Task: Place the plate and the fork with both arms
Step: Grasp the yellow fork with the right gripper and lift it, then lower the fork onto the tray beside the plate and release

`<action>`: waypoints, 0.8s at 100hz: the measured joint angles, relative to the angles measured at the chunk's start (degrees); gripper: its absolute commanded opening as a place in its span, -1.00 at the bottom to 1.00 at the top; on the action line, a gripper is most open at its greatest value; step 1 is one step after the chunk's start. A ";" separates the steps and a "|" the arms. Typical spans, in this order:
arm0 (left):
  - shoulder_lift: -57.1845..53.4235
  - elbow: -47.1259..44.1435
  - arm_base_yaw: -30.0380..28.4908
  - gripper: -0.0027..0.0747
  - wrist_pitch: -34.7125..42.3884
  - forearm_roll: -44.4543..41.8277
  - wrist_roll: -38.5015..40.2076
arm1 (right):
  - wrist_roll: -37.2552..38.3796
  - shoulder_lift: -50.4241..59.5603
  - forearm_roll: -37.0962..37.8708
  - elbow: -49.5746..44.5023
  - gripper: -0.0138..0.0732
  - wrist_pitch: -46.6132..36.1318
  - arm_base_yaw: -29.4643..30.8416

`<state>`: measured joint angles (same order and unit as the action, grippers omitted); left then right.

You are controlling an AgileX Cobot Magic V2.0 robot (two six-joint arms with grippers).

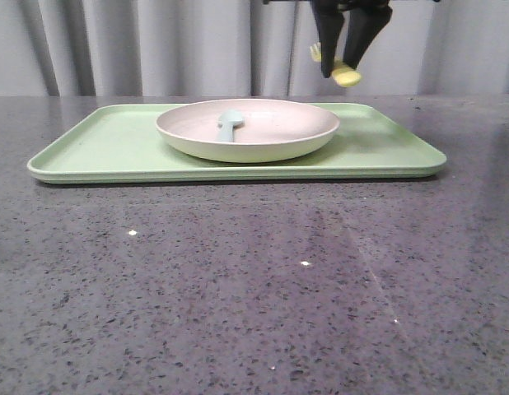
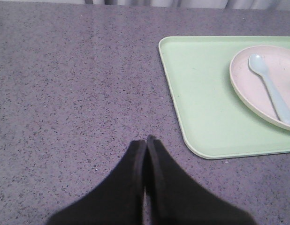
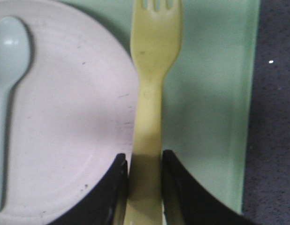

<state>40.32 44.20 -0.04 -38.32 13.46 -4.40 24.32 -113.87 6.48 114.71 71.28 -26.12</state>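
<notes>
Grey speckled table [image 1: 238, 288] carried a flat light-green tray [image 1: 98, 148]. The pink plate [image 1: 271, 123] sat on the tray, roughly centred, with a pale blue-grey spoon [image 1: 230, 125] lying inside it. My right gripper [image 3: 144, 161] hung in the air above the tray's right part, just past the plate's rim, fingers [image 3: 182, 187] closed narrowly on the handle of the yellow fork [image 3: 152, 56]; the tines stuck out past my fingertips, over the edge between plate and bare tray. My left gripper [image 2: 145, 140] was off to the tray's left over bare table, fingers pressed fully together, holding nothing, touching nothing I could see.
</notes>
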 measured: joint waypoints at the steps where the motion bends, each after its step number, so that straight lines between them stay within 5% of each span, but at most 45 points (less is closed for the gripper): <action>1: 0.00 0.00 0.00 -0.98 0.00 0.00 0.00 | 0.00 0.00 0.00 0.00 -0.63 0.00 0.14; 80: 0.00 0.00 0.00 -0.98 0.20 1.21 0.00 | -2.41 -5.21 -2.05 0.00 -0.63 0.04 5.13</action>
<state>40.32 44.20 -0.04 -38.12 14.68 -4.40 21.91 -119.08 4.43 114.71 71.32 -21.00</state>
